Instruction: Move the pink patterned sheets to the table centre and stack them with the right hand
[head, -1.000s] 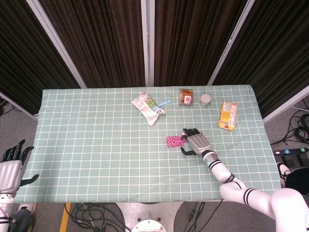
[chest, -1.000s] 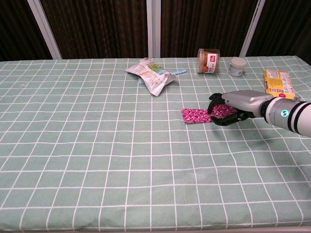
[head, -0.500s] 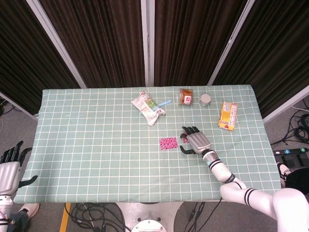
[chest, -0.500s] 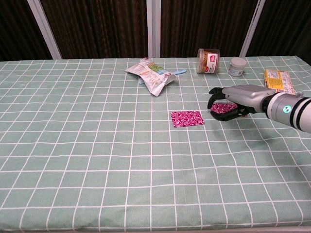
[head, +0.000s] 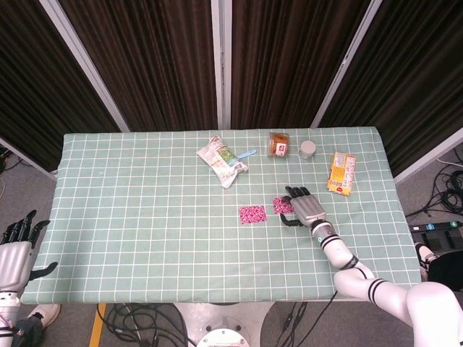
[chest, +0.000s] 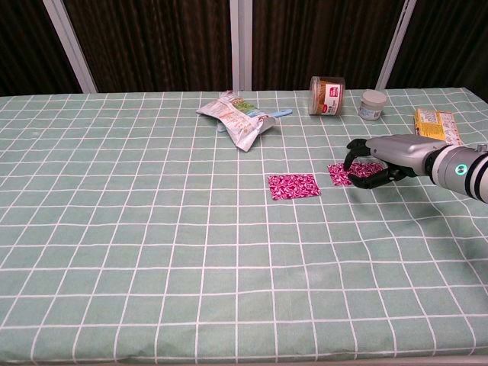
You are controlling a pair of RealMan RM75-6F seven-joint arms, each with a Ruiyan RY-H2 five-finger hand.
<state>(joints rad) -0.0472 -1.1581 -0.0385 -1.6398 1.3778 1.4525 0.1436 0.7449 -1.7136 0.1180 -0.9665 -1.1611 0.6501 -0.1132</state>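
On the table [head: 145, 238], which is covered with a green checked cloth, two pink patterned sheets lie flat and apart from each other near the middle. The left sheet [head: 252, 214] sits alone on the cloth, with nothing touching it, and shows clearly in the chest view as well [chest: 293, 186]. The right sheet [head: 281, 205] lies just to its right and a little farther back, with a strip of cloth showing between the two. The right hand [head: 305, 207] rests over the right edge of this second sheet, its dark fingertips [chest: 356, 165] curled down onto the pink surface; from the chest view the fingers arch over the sheet's right portion, but whether they actually pinch it or only press on it cannot be told. The left hand [head: 16, 246] hangs off the near left corner of the table, higher than its top, with its fingers spread apart and nothing in them. Along the far side of the table lie a crumpled snack bag [head: 221, 160] with a light blue utensil [head: 247, 153] beside it, an orange-lidded jar [head: 279, 144], a small white pot [head: 307, 149] just right of the jar, and a yellow packet [head: 341, 172] toward the far right.
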